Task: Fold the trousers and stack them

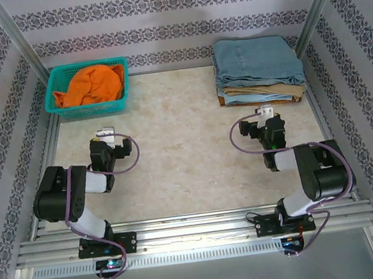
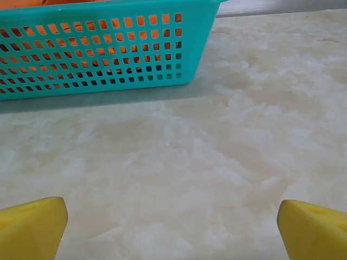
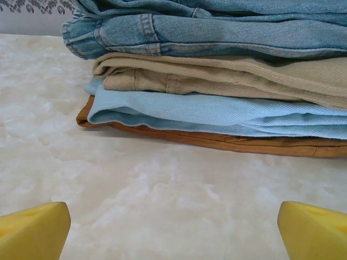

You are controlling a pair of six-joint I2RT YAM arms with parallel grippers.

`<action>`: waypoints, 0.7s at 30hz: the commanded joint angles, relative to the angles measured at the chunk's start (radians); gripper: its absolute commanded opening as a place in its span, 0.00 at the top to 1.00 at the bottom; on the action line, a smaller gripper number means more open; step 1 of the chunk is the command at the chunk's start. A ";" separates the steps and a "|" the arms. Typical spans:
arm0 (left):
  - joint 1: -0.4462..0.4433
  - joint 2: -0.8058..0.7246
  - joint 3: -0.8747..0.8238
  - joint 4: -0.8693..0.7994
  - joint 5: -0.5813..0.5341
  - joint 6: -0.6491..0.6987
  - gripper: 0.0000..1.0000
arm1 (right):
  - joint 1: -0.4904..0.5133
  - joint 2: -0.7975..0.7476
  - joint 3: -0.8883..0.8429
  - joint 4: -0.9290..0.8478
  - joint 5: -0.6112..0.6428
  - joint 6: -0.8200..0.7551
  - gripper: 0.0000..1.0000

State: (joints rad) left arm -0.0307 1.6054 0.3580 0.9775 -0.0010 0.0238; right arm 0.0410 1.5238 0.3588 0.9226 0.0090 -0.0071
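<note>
Overhead looks down; wrist cameras, seemingly low, face its basket (image 2: pixel 108 54) and stack (image 3: pixel 217 108).

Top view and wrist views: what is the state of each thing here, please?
trousers: crumpled, not folded, lying in the basket.
basket: upright, filled by the trousers.
stack: folded clothes, piled flat.
left gripper: open, empty.
right gripper: open, empty.
</note>
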 commanded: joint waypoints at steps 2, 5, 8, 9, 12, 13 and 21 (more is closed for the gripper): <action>0.006 -0.016 0.010 0.003 -0.002 0.007 0.00 | -0.009 -0.010 0.012 0.005 -0.025 -0.004 0.02; 0.006 -0.016 0.010 0.003 -0.001 0.007 0.00 | -0.009 -0.011 0.012 0.005 -0.025 -0.004 0.02; 0.006 -0.016 0.009 0.005 -0.002 0.007 0.00 | -0.009 -0.011 0.012 0.005 -0.026 -0.004 0.02; 0.006 -0.016 0.009 0.006 -0.001 0.008 0.00 | -0.009 -0.011 0.012 0.005 -0.025 -0.005 0.02; 0.006 -0.017 0.002 0.018 0.001 0.009 0.00 | -0.009 -0.011 0.012 0.005 -0.025 -0.005 0.02; 0.006 -0.017 0.000 0.022 0.003 0.009 0.00 | -0.010 -0.011 0.012 0.005 -0.025 -0.005 0.02; 0.006 -0.018 -0.004 0.027 0.004 0.011 0.00 | -0.009 -0.011 0.011 0.005 -0.024 -0.004 0.02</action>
State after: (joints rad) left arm -0.0307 1.6054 0.3576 0.9779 -0.0032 0.0238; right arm 0.0410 1.5238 0.3588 0.9226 0.0086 -0.0071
